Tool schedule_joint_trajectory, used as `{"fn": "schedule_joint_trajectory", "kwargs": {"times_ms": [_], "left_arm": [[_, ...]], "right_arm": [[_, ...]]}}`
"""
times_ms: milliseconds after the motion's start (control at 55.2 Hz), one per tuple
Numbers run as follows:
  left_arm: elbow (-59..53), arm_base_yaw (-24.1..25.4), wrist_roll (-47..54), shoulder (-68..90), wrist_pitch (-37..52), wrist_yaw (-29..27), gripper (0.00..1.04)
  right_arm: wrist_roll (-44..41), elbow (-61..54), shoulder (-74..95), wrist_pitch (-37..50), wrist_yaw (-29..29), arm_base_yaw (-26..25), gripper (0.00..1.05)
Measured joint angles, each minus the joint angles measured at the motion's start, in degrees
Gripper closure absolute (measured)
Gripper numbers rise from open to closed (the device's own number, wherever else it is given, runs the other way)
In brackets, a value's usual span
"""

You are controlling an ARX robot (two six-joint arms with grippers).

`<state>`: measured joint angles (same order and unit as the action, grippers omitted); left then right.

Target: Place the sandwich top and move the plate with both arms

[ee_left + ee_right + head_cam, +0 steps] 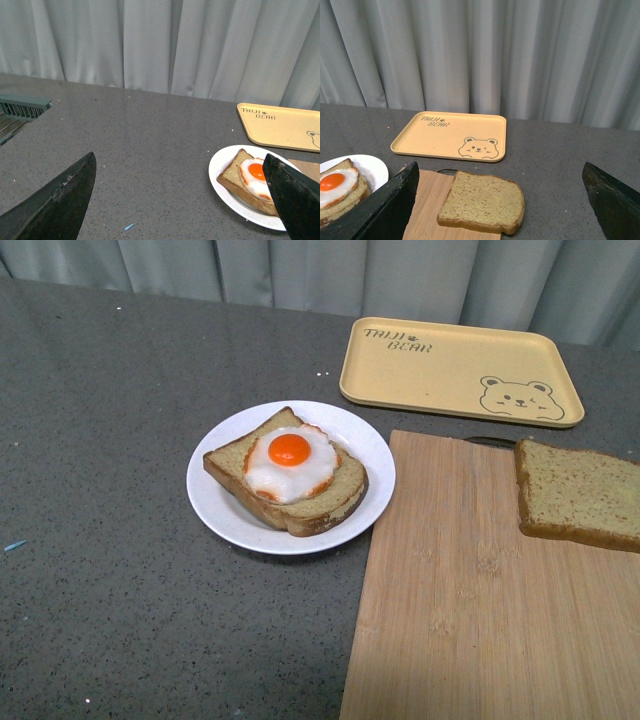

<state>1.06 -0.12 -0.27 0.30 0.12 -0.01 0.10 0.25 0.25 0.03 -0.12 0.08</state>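
Observation:
The sandwich top (580,495) is a plain brown slice lying flat at the far right of the wooden board. In the right wrist view the sandwich top (482,202) lies ahead of my open right gripper (500,167), between its spread fingers and not touched. The white plate (225,520) stands left of the board and carries a bread slice with a fried egg (290,465). My left gripper (179,165) is open above bare table. The plate (220,162) sits by its one finger (290,200), which hides part of the rim. Neither arm shows in the front view.
A wooden cutting board (470,610) fills the front right. A yellow tray with a bear drawing (455,370) lies behind it near the grey curtain. A small blue scrap (14,545) lies on the grey table at the left. A green grate (20,107) borders the table's far left.

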Motion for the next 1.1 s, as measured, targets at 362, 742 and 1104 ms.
{"fn": "schedule_joint_trajectory", "kwargs": {"times_ms": [362,742,1104], "left_arm": [[0.0,0.0,0.0,0.0,0.0,0.0,0.07],[0.0,0.0,0.0,0.0,0.0,0.0,0.07],[0.0,0.0,0.0,-0.07,-0.02,-0.07,0.07]], "right_arm": [[0.0,0.0,0.0,0.0,0.0,0.0,0.09],[0.0,0.0,0.0,0.0,0.0,0.0,0.09],[-11.87,3.43,24.72,7.58,22.18,-0.46,0.09]]}}
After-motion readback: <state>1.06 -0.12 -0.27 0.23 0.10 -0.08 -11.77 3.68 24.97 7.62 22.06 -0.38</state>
